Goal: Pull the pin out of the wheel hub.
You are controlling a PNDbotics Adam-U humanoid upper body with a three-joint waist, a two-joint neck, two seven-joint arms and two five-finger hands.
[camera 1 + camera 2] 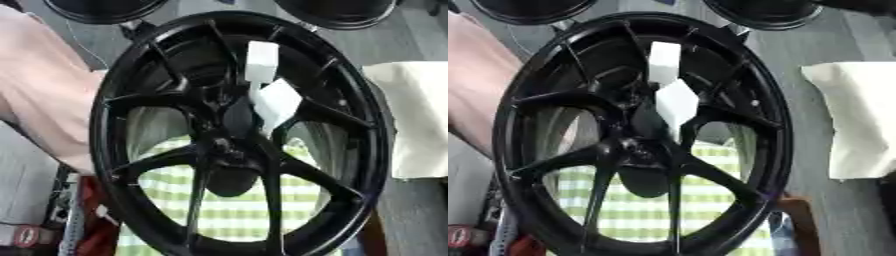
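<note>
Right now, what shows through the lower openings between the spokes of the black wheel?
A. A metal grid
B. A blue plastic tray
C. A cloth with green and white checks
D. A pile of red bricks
C: behind the lower spokes of the black wheel, a green and white checked cloth is visible.

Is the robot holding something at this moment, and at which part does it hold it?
It cannot be told. No robot hand is clearly visible; a dark shape lies over the wheel hub near two white blocks, but no hold can be seen.

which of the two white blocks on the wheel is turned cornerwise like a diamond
The lower white block, nearest the hub centre, is turned like a diamond; the upper white block stands upright.
</note>
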